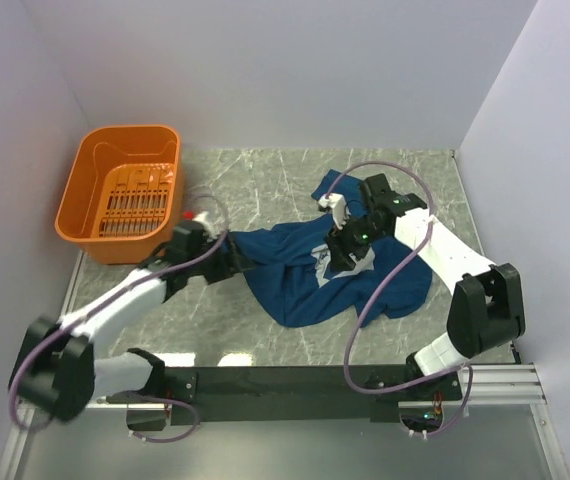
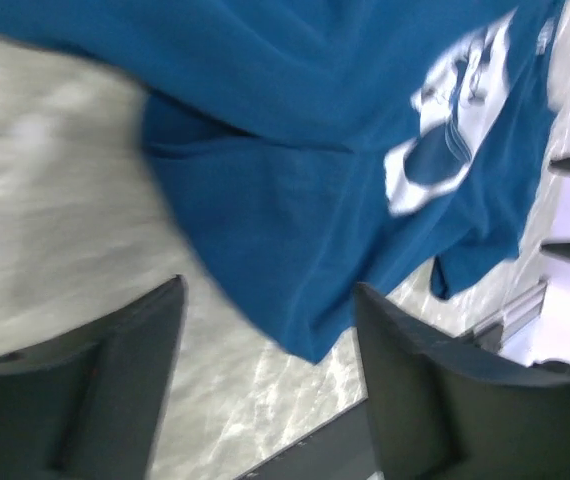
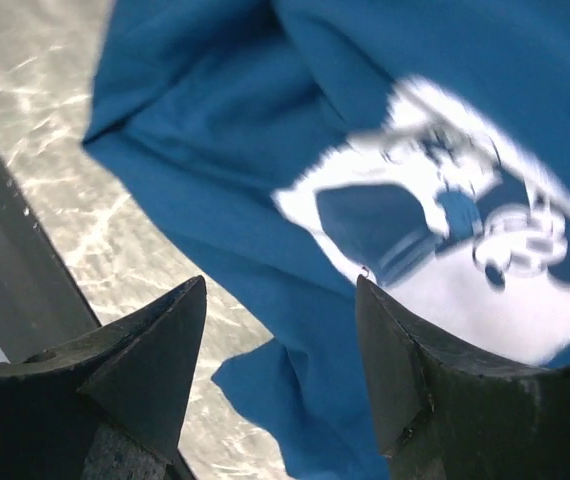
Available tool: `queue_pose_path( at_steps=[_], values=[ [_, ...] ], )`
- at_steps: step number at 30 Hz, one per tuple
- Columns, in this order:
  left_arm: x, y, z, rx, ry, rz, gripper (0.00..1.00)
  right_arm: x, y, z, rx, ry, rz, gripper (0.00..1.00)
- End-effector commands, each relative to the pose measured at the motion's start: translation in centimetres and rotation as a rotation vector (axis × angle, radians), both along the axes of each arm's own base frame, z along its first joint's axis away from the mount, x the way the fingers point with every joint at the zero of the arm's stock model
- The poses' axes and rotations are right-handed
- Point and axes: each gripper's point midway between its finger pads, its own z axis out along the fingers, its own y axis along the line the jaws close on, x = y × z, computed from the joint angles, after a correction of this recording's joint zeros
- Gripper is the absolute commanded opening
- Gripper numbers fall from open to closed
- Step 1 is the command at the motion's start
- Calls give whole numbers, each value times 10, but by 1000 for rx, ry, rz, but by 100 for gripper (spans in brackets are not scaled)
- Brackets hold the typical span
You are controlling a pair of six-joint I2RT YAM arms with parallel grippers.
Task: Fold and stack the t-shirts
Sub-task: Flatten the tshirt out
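Orange basket (image 1: 75, 215) sits far left on the marble table (image 1: 215, 330). Left gripper (image 1: 237, 258) is at the t-shirt's left edge, jaws wide, gripping nothing. Navy t-shirt (image 1: 305, 295) lies crumpled mid-table, white print (image 3: 525, 310) up. Right gripper (image 1: 348, 247) is over the print, jaws apart, holding nothing.

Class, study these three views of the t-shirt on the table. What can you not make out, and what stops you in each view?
- The print on the t-shirt: in the top view the right end effector covers part of it; both wrist views are blurred.
- The t-shirt's left edge: in the top view it is under the left end effector; the left wrist view has motion blur.
- The small red-and-white thing by the orange basket: in the top view it is too small.
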Motion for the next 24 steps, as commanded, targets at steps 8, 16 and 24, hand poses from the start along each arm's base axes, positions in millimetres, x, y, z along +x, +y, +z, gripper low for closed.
queue_pose_path(
  at_steps=[8, 16, 24],
  values=[
    [26, -86, -22, 121, 89, -28, 62, 37, -77, -15, -59, 0, -439, 66],
    [30, -106, -54, 257, 154, -83, 46, 25, -102, -15, -86, 31, -453, 66],
    [27, -73, -21, 301, 56, -17, 1, -51, -99, 3, -56, 123, -30, 64]
  ],
)
